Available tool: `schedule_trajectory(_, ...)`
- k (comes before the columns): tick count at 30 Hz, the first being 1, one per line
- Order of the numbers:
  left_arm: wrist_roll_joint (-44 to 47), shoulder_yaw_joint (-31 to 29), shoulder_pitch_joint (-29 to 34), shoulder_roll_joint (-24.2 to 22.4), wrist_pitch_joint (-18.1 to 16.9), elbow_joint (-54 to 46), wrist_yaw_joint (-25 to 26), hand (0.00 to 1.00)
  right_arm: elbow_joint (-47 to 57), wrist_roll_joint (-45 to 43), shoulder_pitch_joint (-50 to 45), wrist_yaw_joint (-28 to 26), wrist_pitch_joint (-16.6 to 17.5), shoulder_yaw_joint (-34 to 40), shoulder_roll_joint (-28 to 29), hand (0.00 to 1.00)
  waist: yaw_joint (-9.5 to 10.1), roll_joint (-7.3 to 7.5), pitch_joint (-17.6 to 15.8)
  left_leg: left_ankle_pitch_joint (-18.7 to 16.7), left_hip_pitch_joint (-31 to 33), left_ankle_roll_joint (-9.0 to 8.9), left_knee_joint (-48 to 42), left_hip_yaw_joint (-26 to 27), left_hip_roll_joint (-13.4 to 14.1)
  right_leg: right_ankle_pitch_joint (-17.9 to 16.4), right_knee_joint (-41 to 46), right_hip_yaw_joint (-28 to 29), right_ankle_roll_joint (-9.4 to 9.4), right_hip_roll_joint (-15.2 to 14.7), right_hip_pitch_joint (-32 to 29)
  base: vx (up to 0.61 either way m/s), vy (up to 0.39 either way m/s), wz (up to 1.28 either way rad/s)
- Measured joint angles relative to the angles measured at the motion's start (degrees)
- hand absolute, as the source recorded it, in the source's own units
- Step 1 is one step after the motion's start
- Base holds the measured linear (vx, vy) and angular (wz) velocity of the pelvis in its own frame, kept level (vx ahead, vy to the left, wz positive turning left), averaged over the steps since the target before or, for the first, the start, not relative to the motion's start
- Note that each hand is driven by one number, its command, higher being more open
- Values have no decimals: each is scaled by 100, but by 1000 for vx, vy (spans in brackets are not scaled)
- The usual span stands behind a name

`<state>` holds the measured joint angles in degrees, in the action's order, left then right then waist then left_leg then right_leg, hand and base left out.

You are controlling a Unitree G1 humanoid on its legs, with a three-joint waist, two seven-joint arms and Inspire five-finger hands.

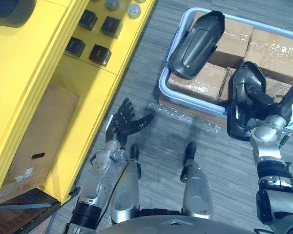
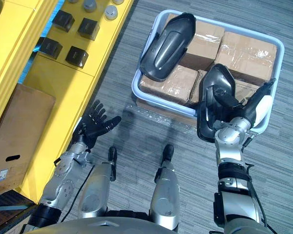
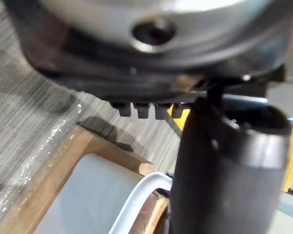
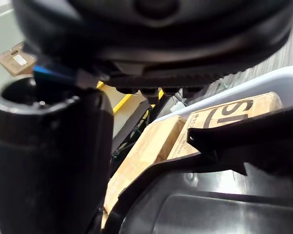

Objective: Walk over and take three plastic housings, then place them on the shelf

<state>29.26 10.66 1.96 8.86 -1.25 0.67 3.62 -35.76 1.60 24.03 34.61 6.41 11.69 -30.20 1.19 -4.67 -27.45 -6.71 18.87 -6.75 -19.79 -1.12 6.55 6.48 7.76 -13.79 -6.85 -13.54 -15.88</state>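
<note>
A dark plastic housing (image 1: 195,44) lies tilted on top of the cardboard boxes (image 1: 271,46) in a white bin (image 1: 166,90). A second dark housing (image 2: 210,105) hangs over the bin's near rim, with my right hand (image 2: 228,102) open at it; its inner side (image 4: 210,200) shows close up in the right wrist view. My left hand (image 1: 126,122) is open with spread fingers above the grey floor, beside the yellow shelf (image 1: 93,87), and holds nothing.
Small black boxes (image 1: 100,53) and grey round parts (image 1: 133,9) sit on the shelf's lower level. A cardboard box (image 1: 34,141) lies there too. A dark rounded object (image 1: 10,12) rests at the shelf's far corner. Clear plastic wrap (image 1: 180,117) lies on the floor before the bin.
</note>
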Motion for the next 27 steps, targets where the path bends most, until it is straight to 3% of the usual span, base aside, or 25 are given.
schedule_trajectory(5,18,23,-6,-3,0,13,2,100,-10,21,-20,0,-154,-1,-42,100,0,-7,-3,12,1,6,-2,-1,-11,-1,22,-2,1,-14,-3,0,0,0)
schedule_trajectory(13,63,37,-39,-6,0,154,49,100,-656,21,-18,-298,-700,-5,-42,100,5,-26,-10,79,84,10,37,-16,-32,0,61,-12,1,-40,-107,-4,0,0)
schedule_trajectory(19,217,47,-87,-16,-11,200,131,100,-999,23,200,-416,-854,-101,-131,100,11,-57,-6,97,130,6,41,-62,-47,-2,102,-46,1,-56,-139,-6,2,3)
schedule_trajectory(20,219,50,-133,-25,-22,243,135,100,-1055,21,250,-420,-861,-115,-175,0,19,-66,-1,104,178,5,42,-83,-56,-3,116,-67,1,-66,-176,-30,4,13)
schedule_trajectory(27,438,34,-143,-118,-107,403,241,100,-1449,44,609,-271,-1433,-111,-720,0,49,-154,-41,240,331,32,100,-251,-196,4,169,-232,-7,-205,-248,-27,13,15)
